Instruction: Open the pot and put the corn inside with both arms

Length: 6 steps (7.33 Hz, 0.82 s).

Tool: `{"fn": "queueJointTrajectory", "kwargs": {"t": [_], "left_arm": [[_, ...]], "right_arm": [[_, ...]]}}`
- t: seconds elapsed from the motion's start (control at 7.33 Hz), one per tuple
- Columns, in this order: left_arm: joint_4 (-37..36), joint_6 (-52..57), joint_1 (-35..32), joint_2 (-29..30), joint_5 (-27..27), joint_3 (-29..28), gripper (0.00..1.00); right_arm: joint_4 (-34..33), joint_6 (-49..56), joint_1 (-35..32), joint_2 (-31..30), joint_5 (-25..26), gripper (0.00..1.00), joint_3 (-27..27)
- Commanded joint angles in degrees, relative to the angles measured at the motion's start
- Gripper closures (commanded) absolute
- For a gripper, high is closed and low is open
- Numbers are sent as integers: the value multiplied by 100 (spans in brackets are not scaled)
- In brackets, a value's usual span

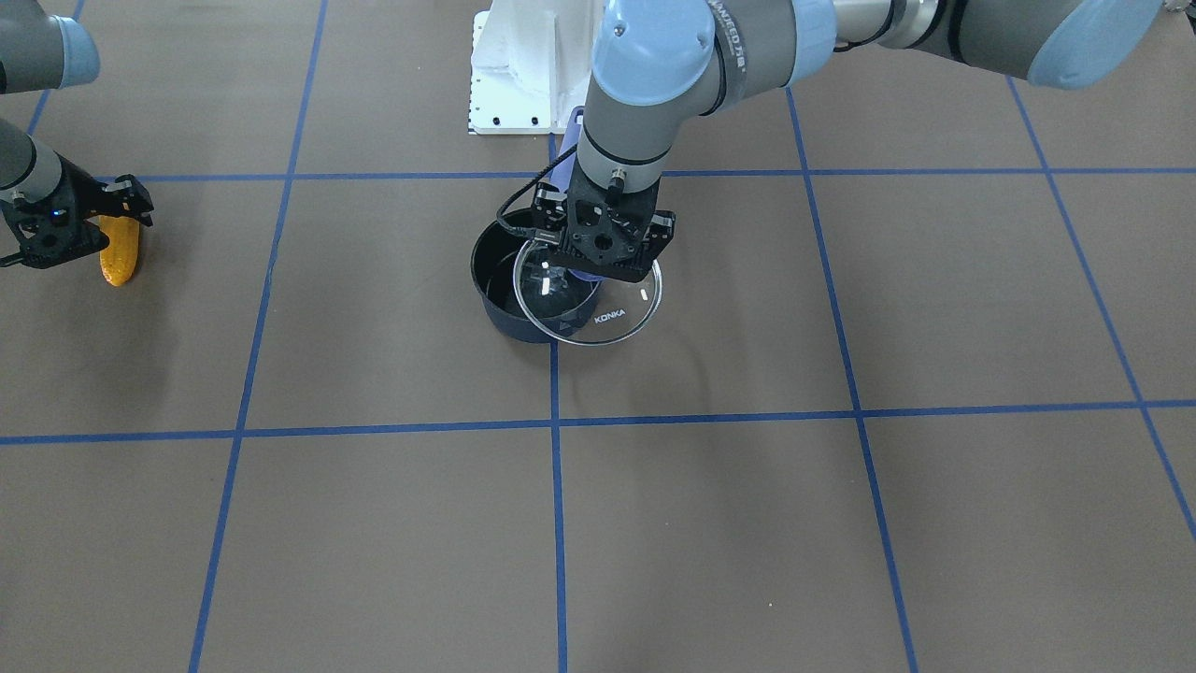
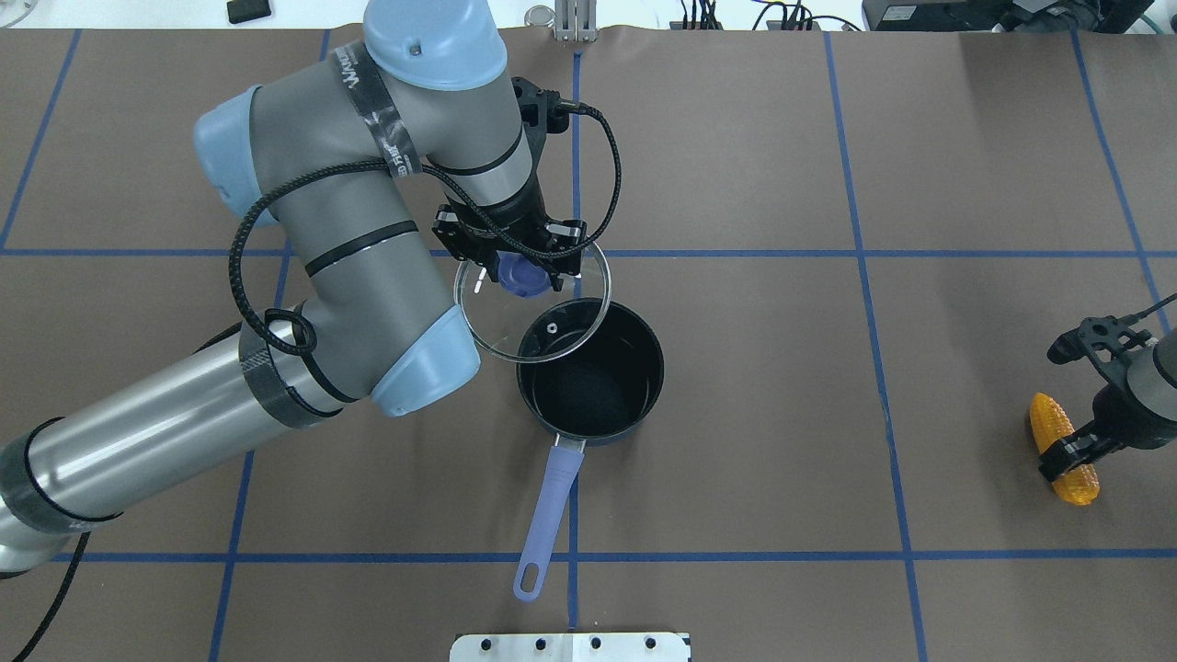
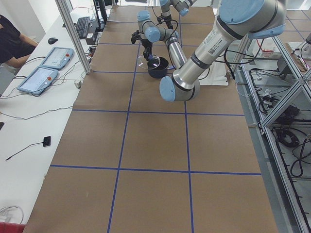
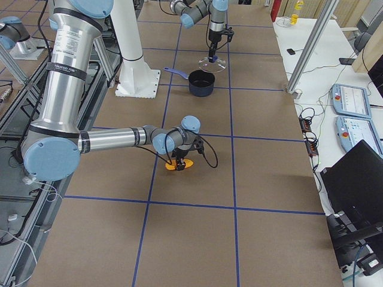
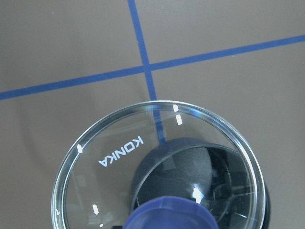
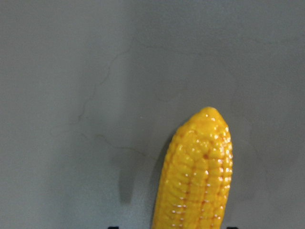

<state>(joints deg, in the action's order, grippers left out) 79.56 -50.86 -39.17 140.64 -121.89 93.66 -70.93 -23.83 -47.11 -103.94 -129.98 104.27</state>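
Observation:
The pot (image 2: pixel 644 345) stands uncovered at the table's middle, its lavender handle (image 2: pixel 549 501) pointing toward the robot's base. My left gripper (image 2: pixel 521 273) is shut on the blue knob (image 5: pixel 169 214) of the glass KONKA lid (image 2: pixel 483 317). It holds the lid above the pot's far left rim, overlapping it only partly. In the front view the lid (image 1: pixel 621 313) hangs over the pot (image 1: pixel 491 266) under that gripper (image 1: pixel 598 266). The corn (image 2: pixel 1048 418) lies far to the right. My right gripper (image 2: pixel 1067 452) is closing on its thick end; the tapered tip (image 6: pixel 207 119) points away, low over the table.
The white robot base plate (image 2: pixel 570 646) sits just behind the pot handle's end. Blue tape lines (image 2: pixel 717 253) grid the brown table cover. Operator desks with tablets (image 3: pixel 46 58) run along the table's far side.

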Motion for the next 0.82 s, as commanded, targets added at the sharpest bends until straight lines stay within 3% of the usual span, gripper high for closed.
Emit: {"fn": "queueJointTrajectory", "kwargs": {"t": [0.0, 0.27, 0.41, 0.68], "left_arm": [[-2, 250, -152, -238, -10, 160, 49], [-2, 750, -484, -624, -219, 344, 49], [-2, 1057, -721, -1026, -482, 615, 49], [-10, 1752, -1048, -1757, -494, 1047, 49]], "right_arm": [[0, 10, 52, 23, 8, 78, 49], [-53, 10, -70, 162, -62, 78, 75], [-114, 1, -280, 451, -175, 79, 84], [-246, -86, -527, 1128, -465, 80, 145]]}}
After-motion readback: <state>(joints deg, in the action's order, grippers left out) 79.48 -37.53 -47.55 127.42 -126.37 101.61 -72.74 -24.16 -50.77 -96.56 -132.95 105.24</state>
